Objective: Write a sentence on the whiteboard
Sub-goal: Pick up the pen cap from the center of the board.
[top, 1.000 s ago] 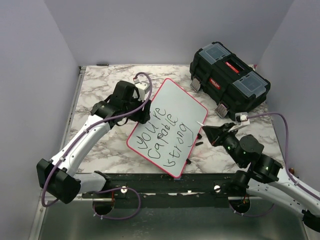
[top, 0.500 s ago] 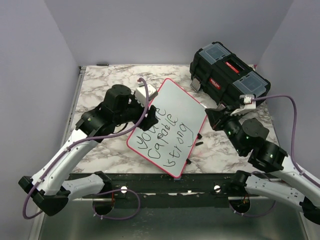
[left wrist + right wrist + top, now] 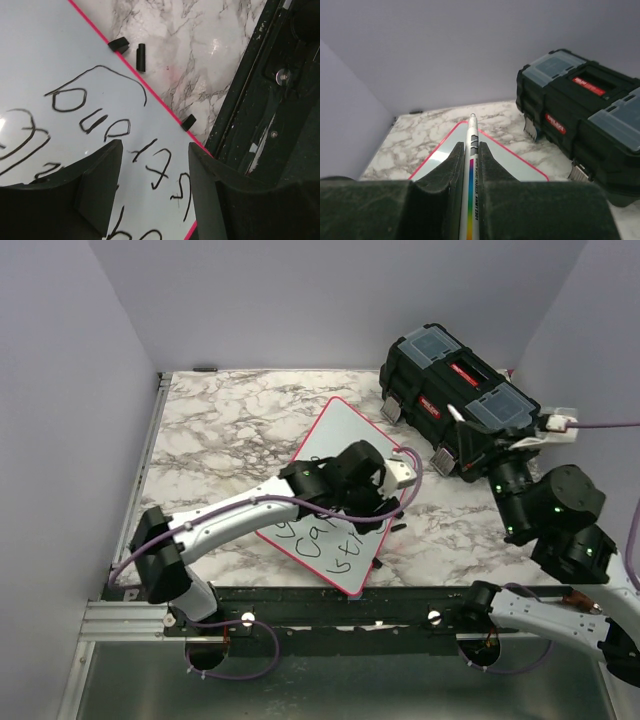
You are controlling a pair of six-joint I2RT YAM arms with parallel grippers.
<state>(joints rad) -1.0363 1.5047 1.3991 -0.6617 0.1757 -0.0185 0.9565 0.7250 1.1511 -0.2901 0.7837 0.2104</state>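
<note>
The whiteboard (image 3: 338,432) lies tilted on the marble table, red-pink rim all round. The sentence (image 3: 322,548) is in black marker; my left arm hides most of it in the top view. The left wrist view shows the board (image 3: 40,50) and the strokes of the last line (image 3: 95,107) close up. My left gripper (image 3: 378,508) is open and empty, well above the board's lower right part (image 3: 155,162). My right gripper (image 3: 468,445) is raised off to the board's right, shut on a white marker (image 3: 472,170) with a rainbow stripe, tip pointing out over the board (image 3: 437,161).
A black toolbox (image 3: 458,398) stands at the back right, just behind my right gripper, and shows in the right wrist view (image 3: 585,107). A small black cylinder (image 3: 141,56) and black edge clips (image 3: 118,45) lie at the board's right edge. A black rail (image 3: 300,602) runs along the table's near edge.
My left arm swung from the board's left side across it to its lower right part. My right gripper rose with the marker and moved back right toward the toolbox.
</note>
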